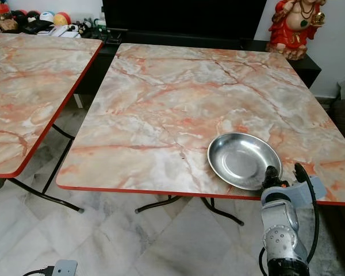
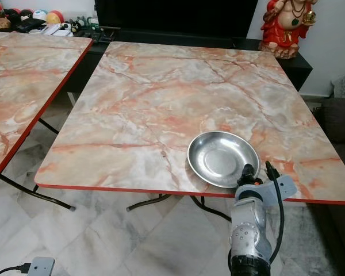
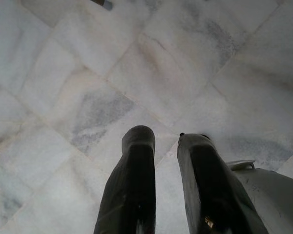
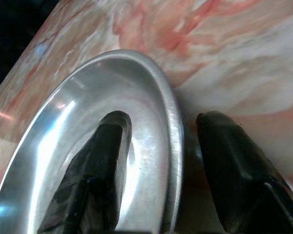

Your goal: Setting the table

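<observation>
A shallow round steel dish sits on the marble-patterned table, close to the table's near edge and toward its near right corner. The dish is empty and catches a bright reflection on its inner wall.

The right gripper is at the dish's near rim, coming in from just past the table's near edge. In the right wrist view its two black fingers straddle the rim: one finger lies inside the bowl of the dish, and the other sits outside it over the table top. The jaws stand apart with the rim between them, and a gap shows between the outer finger and the rim, so the pictures do not show a firm grip on the dish. The silver forearm of this arm rises from below the table's near edge.

The left gripper hangs over the pale marble floor, its fingers a little apart and holding nothing.

A second table with the same marble top and red edging stands close by to the left. Beyond the far edge of the main table is a dark low cabinet, and a red and gold figurine stands on it near the far right corner. The small pale plate with a black cable near the front left is part of the left arm.
</observation>
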`<state>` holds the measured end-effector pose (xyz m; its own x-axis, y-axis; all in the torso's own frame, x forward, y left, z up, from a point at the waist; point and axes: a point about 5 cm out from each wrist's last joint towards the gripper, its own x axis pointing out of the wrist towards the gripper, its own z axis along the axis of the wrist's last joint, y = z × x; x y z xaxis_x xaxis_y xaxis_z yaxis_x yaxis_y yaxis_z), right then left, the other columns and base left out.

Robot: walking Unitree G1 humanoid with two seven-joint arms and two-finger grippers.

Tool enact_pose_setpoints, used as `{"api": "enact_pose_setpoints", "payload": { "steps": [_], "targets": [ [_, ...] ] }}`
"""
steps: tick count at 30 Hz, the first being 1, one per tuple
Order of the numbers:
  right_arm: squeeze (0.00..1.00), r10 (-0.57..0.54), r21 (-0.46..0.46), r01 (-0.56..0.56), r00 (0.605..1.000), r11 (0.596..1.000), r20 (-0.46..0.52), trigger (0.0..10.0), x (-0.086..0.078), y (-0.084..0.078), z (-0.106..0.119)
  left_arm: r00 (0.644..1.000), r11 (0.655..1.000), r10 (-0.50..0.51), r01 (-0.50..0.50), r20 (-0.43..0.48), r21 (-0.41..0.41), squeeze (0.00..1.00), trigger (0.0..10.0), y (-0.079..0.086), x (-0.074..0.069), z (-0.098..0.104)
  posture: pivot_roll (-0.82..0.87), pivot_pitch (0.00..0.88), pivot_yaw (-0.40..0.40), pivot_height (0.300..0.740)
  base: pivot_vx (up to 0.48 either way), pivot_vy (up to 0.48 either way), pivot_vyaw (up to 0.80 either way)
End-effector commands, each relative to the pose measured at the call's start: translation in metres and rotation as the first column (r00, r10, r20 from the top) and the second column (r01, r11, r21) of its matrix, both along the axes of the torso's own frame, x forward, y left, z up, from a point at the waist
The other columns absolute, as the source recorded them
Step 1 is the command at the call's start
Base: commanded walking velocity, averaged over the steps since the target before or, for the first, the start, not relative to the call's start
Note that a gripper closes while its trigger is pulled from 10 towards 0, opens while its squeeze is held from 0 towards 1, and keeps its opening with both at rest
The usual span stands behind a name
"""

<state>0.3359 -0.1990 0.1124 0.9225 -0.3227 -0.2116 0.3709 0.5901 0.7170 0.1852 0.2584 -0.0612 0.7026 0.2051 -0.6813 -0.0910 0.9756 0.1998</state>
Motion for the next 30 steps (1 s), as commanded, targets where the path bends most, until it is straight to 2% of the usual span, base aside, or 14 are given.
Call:
{"api": "enact_pose_setpoints", "payload": {
  "steps": [1, 7, 21, 26, 30],
  "targets": [
    [0.00, -0.002, -0.008, 0.002, 1.000, 1.000, -0.002, 10.0, 0.002, -0.001, 0.000, 0.999, 1.000, -0.011, 0.012, -0.043, 0.010, 0.00, 10.0, 0.001, -0.009, -0.005, 0.04, 0.168, -0.044, 0.740, 0.000, 0.000, 0.00],
    [0.00, -0.006, -0.017, 0.006, 1.000, 1.000, 0.011, 10.0, 0.001, -0.001, 0.001, 0.999, 1.000, -0.010, 0.010, -0.043, 0.010, 0.00, 10.0, 0.001, -0.009, -0.005, 0.04, 0.167, -0.044, 0.740, 0.000, 0.000, 0.00],
    [0.00, -0.063, -0.044, 0.063, 0.998, 0.997, 0.011, 10.0, -0.019, -0.008, -0.002, 0.999, 1.000, -0.018, 0.018, -0.041, 0.004, 0.00, 10.0, -0.001, -0.008, -0.005, 0.03, 0.167, -0.046, 0.740, 0.000, 0.000, 0.00],
    [0.00, -0.028, -0.087, 0.033, 0.997, 0.996, 0.066, 10.0, -0.020, -0.005, 0.006, 0.999, 1.000, -0.020, 0.020, -0.042, 0.006, 0.00, 10.0, -0.001, -0.008, -0.005, 0.03, 0.167, -0.045, 0.740, 0.000, 0.000, 0.00],
    [0.00, -0.016, -0.104, 0.035, 0.985, 0.994, 0.170, 10.0, -0.021, -0.002, 0.023, 0.999, 1.000, -0.022, 0.023, -0.042, 0.006, 0.00, 10.0, -0.001, -0.008, -0.005, 0.03, 0.166, -0.044, 0.740, 0.000, 0.000, 0.00]
  ]
}}
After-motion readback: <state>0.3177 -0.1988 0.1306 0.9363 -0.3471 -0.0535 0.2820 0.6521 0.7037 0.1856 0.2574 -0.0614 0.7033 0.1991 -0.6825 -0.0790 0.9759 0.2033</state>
